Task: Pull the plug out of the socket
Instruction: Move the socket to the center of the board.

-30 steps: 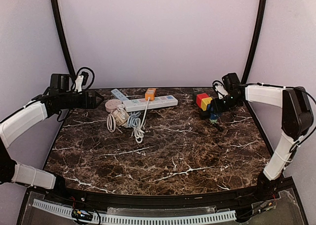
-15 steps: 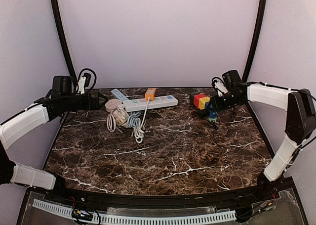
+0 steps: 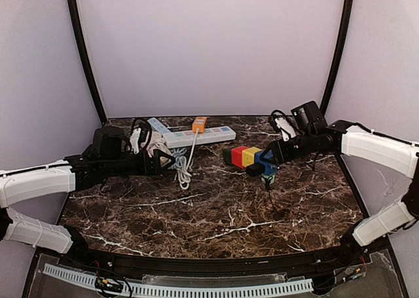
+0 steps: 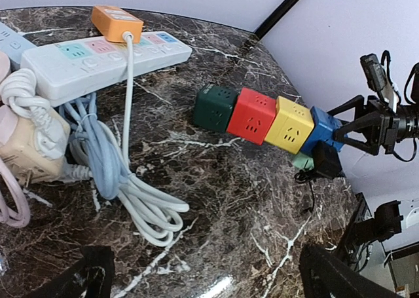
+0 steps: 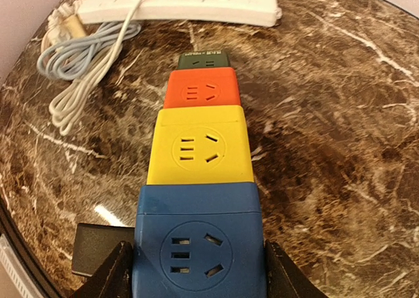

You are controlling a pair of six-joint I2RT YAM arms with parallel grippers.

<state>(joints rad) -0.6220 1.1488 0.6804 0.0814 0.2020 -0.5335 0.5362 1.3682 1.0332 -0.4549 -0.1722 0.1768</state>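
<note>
A: Top cam first. Where's the socket?
B: Row of cube sockets (image 3: 243, 156) up above the table (image 3: 216, 213), in front of & to the right of the white power strip (image 3: 200, 137), apart from it. Green end nearest the strip, blue end farthest.
A: Plug?
B: Black plug (image 3: 254, 169) is on the near side of the blue cube, i.e. the end away from the strip.
A: Grippers?
B: R gripper (image 3: 267, 159) is at that blue end; grip unclear from up here. L gripper (image 3: 163, 162) is raised above the cable (image 3: 180, 164) in front of the strip's left half, jaws spread wide, nothing in them.
A: L wrist cam?
B: L gripper (image 4: 206, 259) fingers at the bottom corners, wide apart, empty. Strip (image 4: 98, 59) upper left w/ an orange plug (image 4: 116, 21) in it. Cube sockets (image 4: 262, 118) to its right, order green-red-yellow-blue. R gripper (image 4: 337, 129) has a finger each side of the blue cube. Black plug (image 4: 325, 160) hangs just under it.
A: R wrist cam?
B: R gripper (image 5: 196, 265) about half closed, fingers (image 5: 114, 272) pressed on both flanks of the blue cube, so it's gripping the cube sockets (image 5: 198, 146). The row runs from the jaws toward the strip (image 5: 190, 0). Black plug (image 5: 98, 249) pokes out beside the left-hand finger. Cable (image 5: 85, 69) below the strip's left end.
</note>
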